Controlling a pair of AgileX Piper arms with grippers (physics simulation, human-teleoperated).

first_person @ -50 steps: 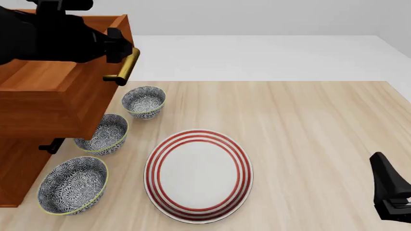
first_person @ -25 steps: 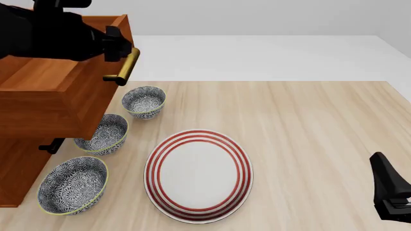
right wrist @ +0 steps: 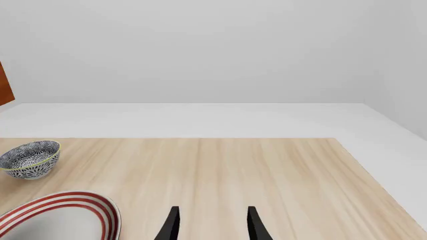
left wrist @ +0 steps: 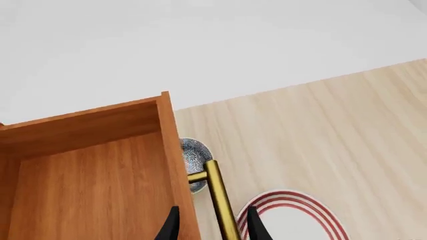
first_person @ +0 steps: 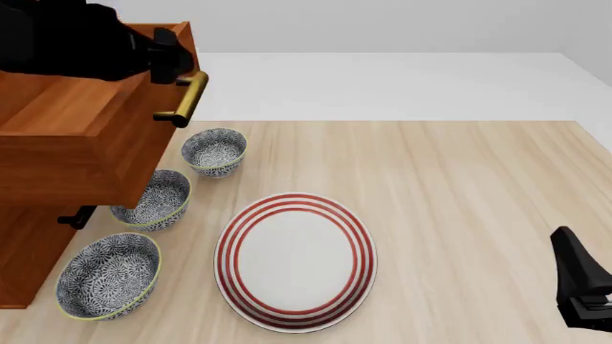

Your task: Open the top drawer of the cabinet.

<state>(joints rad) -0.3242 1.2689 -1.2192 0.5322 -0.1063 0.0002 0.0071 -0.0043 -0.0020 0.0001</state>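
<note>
While the left gripper (first_person: 178, 57) hangs at the upper end of the brass handle (first_person: 183, 99), the top drawer (first_person: 82, 136) stands pulled well out of the cabinet (first_person: 24, 251), its open wooden box reaching forward over the table (first_person: 459, 186). From the left wrist view the two dark fingertips (left wrist: 172, 227) sit spread apart on either side of the brass bar, one toward the drawer's front board and the other on the plate's side; the bar runs on past them, and I cannot tell whether the pads actually touch the metal (the tips are cut off at the picture's edge).

Below that gripper and the handle, three blue-patterned bowls run in a line along the cabinet's foot: the far bowl (first_person: 215, 151) almost directly under the handle, the middle bowl (first_person: 153, 198) partly tucked beneath the overhanging drawer, and the near bowl (first_person: 107, 275) closest to the arms' side. Just beside them lies a red-ringed plate (first_person: 295, 260), flat on the wood.

Well apart from all this, the right gripper (right wrist: 210, 225) hovers low over bare tabletop on the opposite side, its fingers spread with nothing between them; the plate and the far bowl lie off to its left.
</note>
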